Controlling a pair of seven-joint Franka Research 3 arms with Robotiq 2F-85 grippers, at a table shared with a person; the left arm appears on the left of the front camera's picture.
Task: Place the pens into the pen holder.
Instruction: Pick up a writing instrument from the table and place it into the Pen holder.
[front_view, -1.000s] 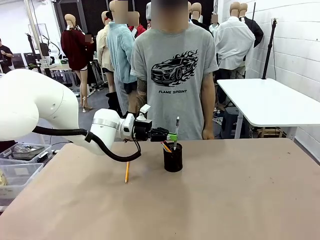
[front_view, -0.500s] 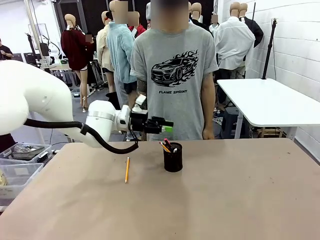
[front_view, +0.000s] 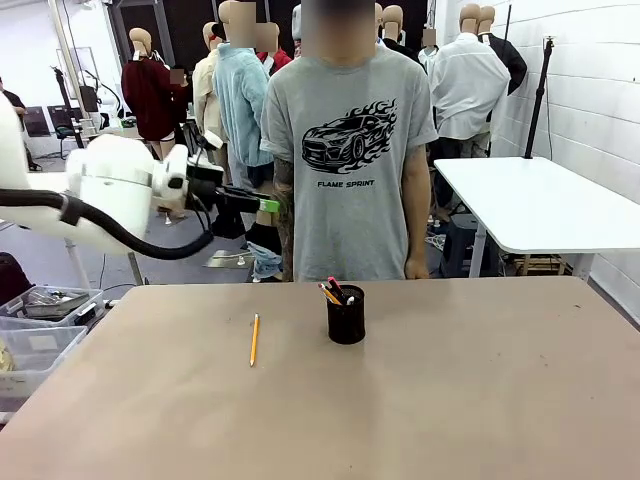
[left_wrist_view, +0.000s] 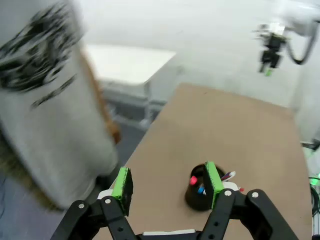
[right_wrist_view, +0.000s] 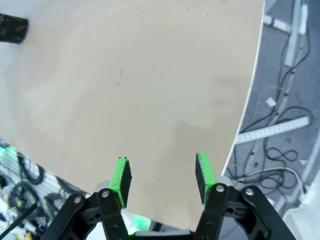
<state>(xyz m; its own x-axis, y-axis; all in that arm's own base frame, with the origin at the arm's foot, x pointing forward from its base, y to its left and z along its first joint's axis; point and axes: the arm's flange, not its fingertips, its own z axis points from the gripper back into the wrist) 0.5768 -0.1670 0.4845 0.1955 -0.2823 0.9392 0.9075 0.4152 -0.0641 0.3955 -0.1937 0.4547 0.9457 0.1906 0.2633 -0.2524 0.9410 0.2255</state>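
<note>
The black mesh pen holder (front_view: 346, 316) stands upright at the middle of the brown table (front_view: 450, 400), with several pens (front_view: 333, 291) sticking out of its top. A yellow-orange pencil (front_view: 254, 339) lies flat on the table to its left. My left gripper (front_view: 268, 203) hangs open and empty high above the table's far left edge, well up and left of the holder. In the left wrist view that gripper (left_wrist_view: 167, 185) is open, with the pen holder (left_wrist_view: 199, 194) below it. My right gripper (right_wrist_view: 163, 175) is open and empty over bare table, the pen holder (right_wrist_view: 12, 27) far off.
A person in a grey T-shirt (front_view: 350, 150) stands at the table's far edge, just behind the holder, arms down. Clear plastic bins (front_view: 30, 345) sit off the table's left side. A white table (front_view: 540, 205) stands at the back right.
My left gripper held a silvery pen upright over the holder, then opened; the pen now sits in the holder. The arm has pulled back up and to the left.
</note>
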